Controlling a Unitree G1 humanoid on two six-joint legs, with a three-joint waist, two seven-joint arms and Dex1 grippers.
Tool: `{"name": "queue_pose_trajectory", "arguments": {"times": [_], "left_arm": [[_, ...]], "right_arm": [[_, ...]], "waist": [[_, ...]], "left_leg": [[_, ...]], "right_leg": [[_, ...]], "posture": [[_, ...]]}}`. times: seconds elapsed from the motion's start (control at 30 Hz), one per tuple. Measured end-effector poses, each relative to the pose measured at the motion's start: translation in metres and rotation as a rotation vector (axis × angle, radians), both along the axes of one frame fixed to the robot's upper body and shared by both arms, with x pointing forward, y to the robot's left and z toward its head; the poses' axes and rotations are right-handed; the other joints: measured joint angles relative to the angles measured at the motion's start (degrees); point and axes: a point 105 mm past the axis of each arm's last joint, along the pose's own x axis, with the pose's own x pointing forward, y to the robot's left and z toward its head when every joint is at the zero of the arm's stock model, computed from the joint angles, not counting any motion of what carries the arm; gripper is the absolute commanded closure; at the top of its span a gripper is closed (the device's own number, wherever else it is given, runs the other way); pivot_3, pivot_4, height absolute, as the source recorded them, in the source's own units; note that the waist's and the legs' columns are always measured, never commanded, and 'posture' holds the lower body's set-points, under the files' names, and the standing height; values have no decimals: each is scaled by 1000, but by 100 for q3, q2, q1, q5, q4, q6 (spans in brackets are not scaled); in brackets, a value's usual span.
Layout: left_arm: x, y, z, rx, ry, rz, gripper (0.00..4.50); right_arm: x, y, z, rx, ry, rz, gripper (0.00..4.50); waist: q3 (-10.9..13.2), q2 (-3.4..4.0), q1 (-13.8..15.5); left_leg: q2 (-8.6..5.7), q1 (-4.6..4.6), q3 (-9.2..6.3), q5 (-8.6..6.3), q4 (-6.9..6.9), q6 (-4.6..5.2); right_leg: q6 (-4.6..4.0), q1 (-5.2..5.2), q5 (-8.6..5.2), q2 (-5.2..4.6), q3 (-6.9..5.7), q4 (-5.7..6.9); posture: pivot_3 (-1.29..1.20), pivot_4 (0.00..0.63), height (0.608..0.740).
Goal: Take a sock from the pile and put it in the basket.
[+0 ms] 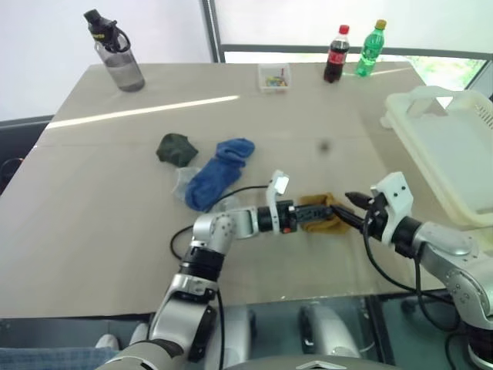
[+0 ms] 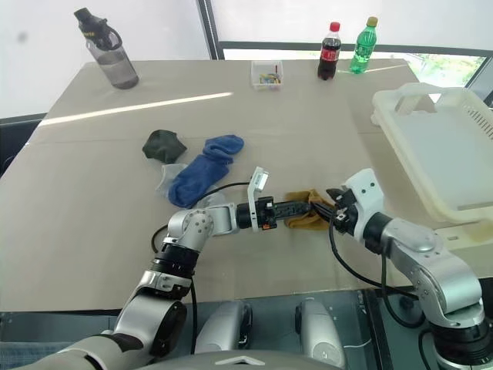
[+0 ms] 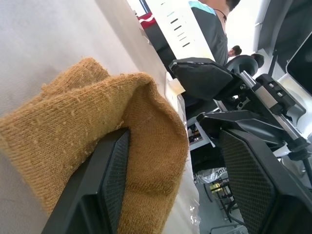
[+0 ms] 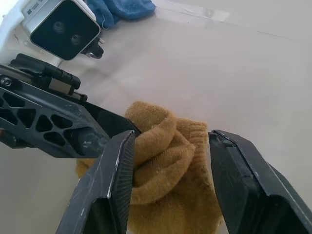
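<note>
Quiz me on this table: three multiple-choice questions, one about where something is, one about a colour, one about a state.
1. Where is the yellow sock?
A. in the basket
B. on the table between both tools
C. beside the grey bottle

2. What colour is the sock next to the green wad?
A. blue
B. red
C. white

3. How does the right tool stand?
A. shut on the blue sock
B. open, straddling the yellow sock
C. shut and empty

Answers:
1 B, it lies on the table where the left tool and the right tool meet, outside the basket.
2 A, the blue sock lies beside the wad.
3 B, its fingers stand apart, one on each side of the sock.
</note>
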Motion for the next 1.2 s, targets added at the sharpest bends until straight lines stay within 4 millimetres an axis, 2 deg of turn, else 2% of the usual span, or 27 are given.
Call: {"name": "queue_pose_trajectory", "arguments": {"times": [0.4, 0.57, 0.83, 1.03, 1.2], "left_arm": [[-7, 6, 0, -14, 3, -22, 1450], [-8, 6, 2, -15, -4, -28, 1450], [-5, 18, 8, -18, -27, -4, 1450], [-8, 24, 5, 0, -26, 1, 1450], [-7, 29, 15, 22, -95, 6, 1450]], "right_arm": [[16, 11, -12, -29, 7, 51, 2064], [20, 1, -26, -69, 58, 9, 2064], [19, -8, -33, -124, 68, -17, 2064], [21, -7, -39, -48, 149, -86, 2064], [20, -8, -40, -21, 210, -98, 2064]], "waist": [[0, 0, -2], [0, 0, 2], [0, 0, -2], [0, 0, -2], [-2, 2, -4]], "left_leg": [[0, 0, -1, 0, -1, 0], [0, -1, -1, 0, 0, 0], [1, 1, -1, 0, 0, 0], [2, 2, 0, 0, 1, 0], [2, 6, -1, 0, 0, 0]], "right_leg": [[-13, 0, 8, 0, -1, 0], [-14, -1, 9, 0, -1, 0], [-13, 0, 8, 1, -1, 1], [-14, 1, 9, 1, 1, 2], [-14, 3, 9, 1, 0, 4]], "posture": [[0, 150, 740], [0, 150, 740], [0, 150, 740], [0, 150, 740], [0, 150, 740]]}}
